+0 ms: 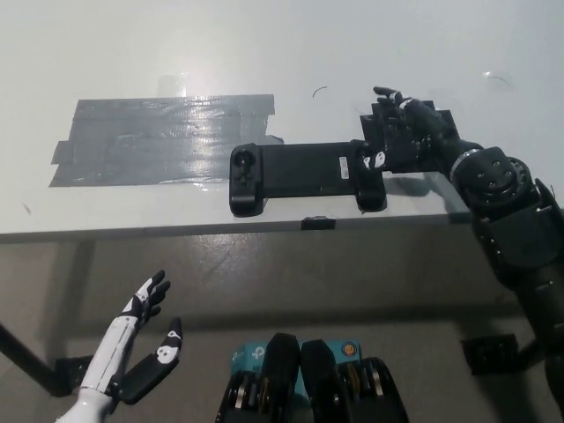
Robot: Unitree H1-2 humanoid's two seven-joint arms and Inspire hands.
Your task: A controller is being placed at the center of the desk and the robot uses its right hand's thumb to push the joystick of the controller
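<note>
A black controller (307, 176) lies flat on the white desk (264, 44), a little right of the frame's center and close to the desk's near edge. Its long axis runs left to right across the frame, with one grip at the left end and the other at the right. A round joystick (244, 162) shows on the left grip.

The black right robot hand (398, 132) is at the controller's right end, in the upper right of the frame, fingers spread and holding nothing; its thumb (374, 160) lies over the right grip, though actual contact cannot be made out. A black patch (438, 119) sits under that hand.

A wide grey tape patch (159, 139) covers the desk left of center.

The white left robot hand (145, 352) rests in the lower left below the desk, open and empty.
</note>
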